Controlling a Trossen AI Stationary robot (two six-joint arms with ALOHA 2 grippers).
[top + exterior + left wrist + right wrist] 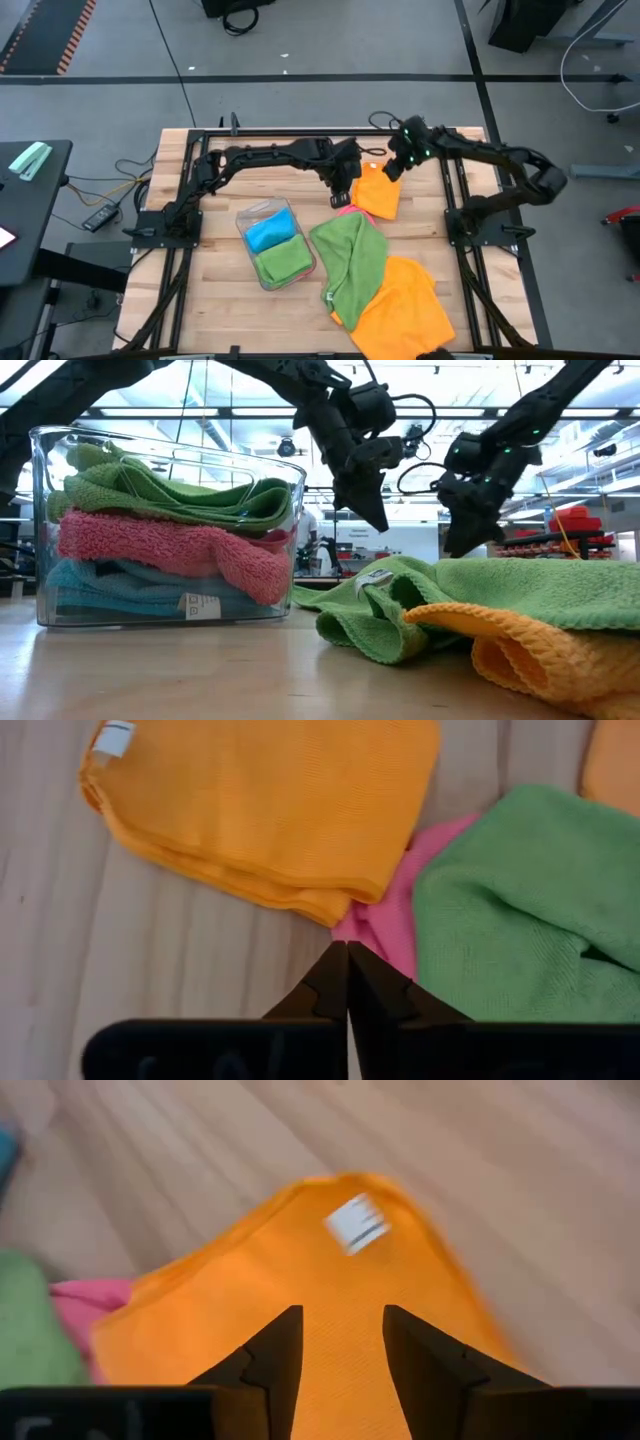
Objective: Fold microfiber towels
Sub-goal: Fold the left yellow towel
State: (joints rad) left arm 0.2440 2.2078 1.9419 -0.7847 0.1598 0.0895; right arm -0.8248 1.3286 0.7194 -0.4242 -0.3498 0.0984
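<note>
Towels, tray and arms on the table, counted

Loose on the table lie four towels: one folded orange towel, one pink towel mostly hidden, one green towel, one large orange towel. One clear tray holds three more, stacked: a green folded towel, a pink folded towel, a blue folded towel. That makes seven towels in view. Two robot arms, one gripper each: left gripper, right gripper.
</note>
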